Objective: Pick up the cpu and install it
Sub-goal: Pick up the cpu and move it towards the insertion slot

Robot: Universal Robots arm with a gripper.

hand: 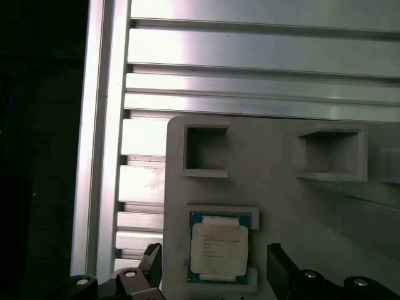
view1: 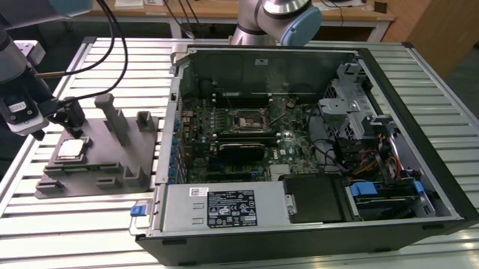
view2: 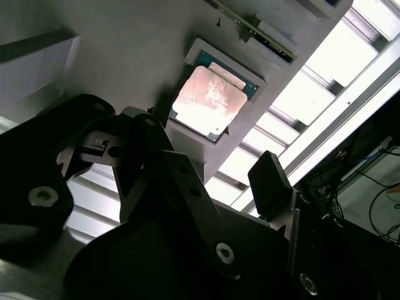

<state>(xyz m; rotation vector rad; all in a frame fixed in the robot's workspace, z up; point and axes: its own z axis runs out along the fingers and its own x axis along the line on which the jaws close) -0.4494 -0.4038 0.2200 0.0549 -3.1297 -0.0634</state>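
The cpu (view1: 71,148) lies flat in a square recess of the grey fixture block (view1: 105,168) at the exterior view's left; its silvery top also shows in the first wrist view (hand: 218,249) and the second wrist view (view2: 209,100). My gripper (view1: 54,128) hangs just above it, open, with one dark finger (hand: 279,264) on each side of the chip and nothing held. In the second wrist view the gripper (view2: 206,159) stands apart from the cpu. The motherboard socket (view1: 247,119) sits inside the open computer case (view1: 419,140).
The fixture block carries upright posts (view1: 112,115) and empty square pockets (hand: 205,147) close to the gripper. The slatted aluminium table (view1: 75,230) runs under everything. The case's wall (view1: 170,129) rises right beside the fixture. Cables and a drive cage (view1: 351,112) fill the case's far side.
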